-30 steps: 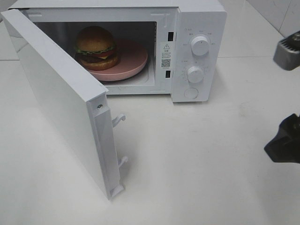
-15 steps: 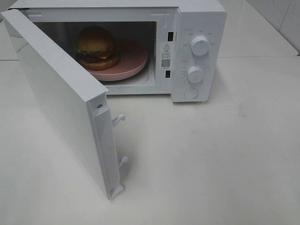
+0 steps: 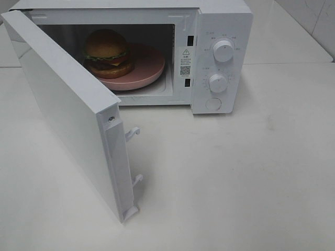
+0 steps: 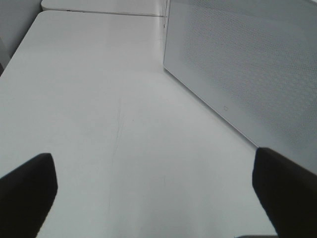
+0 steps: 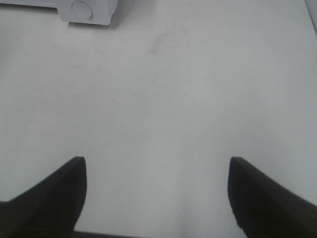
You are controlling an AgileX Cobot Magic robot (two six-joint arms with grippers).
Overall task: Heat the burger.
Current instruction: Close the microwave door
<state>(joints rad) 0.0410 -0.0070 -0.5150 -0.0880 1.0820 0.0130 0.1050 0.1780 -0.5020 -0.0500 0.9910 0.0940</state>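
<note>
Both the left fingers [image 4: 25, 193] and the right fingers [image 5: 54, 198] are spread wide with nothing gripped, held above the white desk [image 3: 235, 172]. Just ahead of the left fingers, the open microwave door [image 4: 247, 64] is seen; well ahead of the right fingers, a round button [image 5: 81, 9] on the microwave [image 3: 222, 31]. The burger [image 3: 107, 52] is set on a pink plate [image 3: 149, 65] inside the microwave, well apart from both sets of fingers.

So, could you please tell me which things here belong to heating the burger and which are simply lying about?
For the job:
burger, pink plate under it, microwave, its open door, upper dial, lower dial.

Just there:
white table, tiled wall at the back.
</note>
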